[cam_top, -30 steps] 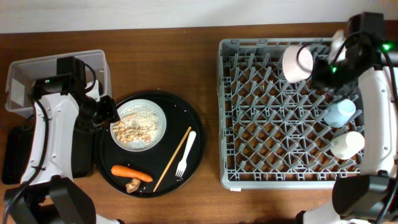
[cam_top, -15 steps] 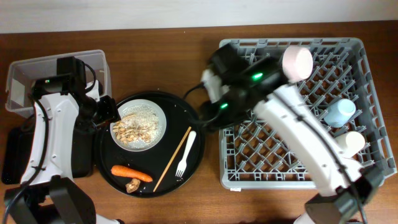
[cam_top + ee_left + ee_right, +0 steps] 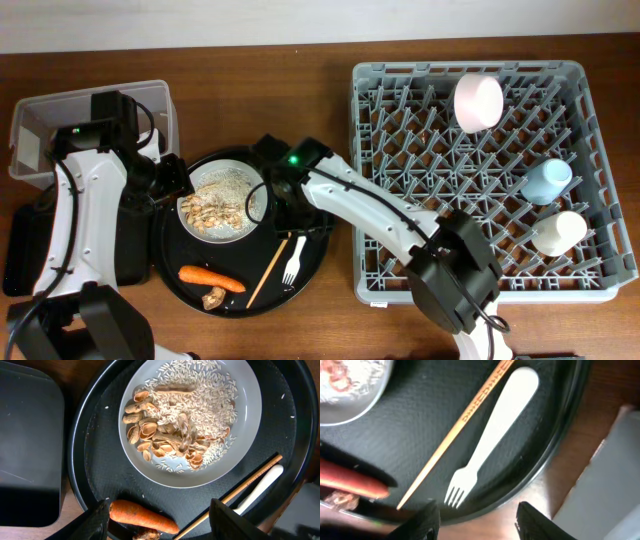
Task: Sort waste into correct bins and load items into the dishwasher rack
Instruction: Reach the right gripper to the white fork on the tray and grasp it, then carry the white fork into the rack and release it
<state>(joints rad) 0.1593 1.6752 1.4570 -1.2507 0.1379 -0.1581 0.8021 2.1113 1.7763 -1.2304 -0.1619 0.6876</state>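
The white plate (image 3: 250, 178) with rice and brown scraps (image 3: 185, 415) sits on the round black tray (image 3: 305, 190). The carrot (image 3: 212, 278), wooden chopstick (image 3: 270, 268) and white fork (image 3: 297, 255) lie beside it on that tray. My left gripper (image 3: 172, 180) is open at the plate's left edge; in its wrist view the jaws (image 3: 165, 525) span the carrot (image 3: 144, 516). My right gripper (image 3: 282, 205) is open above the fork (image 3: 490, 435) and chopstick (image 3: 455, 435). The grey rack (image 3: 400, 250) holds the pink bowl (image 3: 478, 102), blue cup (image 3: 548, 182) and cream cup (image 3: 558, 232). The wrapper and crumpled paper are out of view.
The clear tub (image 3: 40, 125) stands at the back left, behind my left arm. The shallow black tray (image 3: 25, 250) lies in front of it, also in the left wrist view (image 3: 25, 450). A brown scrap (image 3: 213, 297) lies by the carrot. The rack's edge (image 3: 615, 485) is close on the right.
My right arm has swung from the rack's far right corner across to the round tray, over the fork and chopstick. The left arm has not moved.
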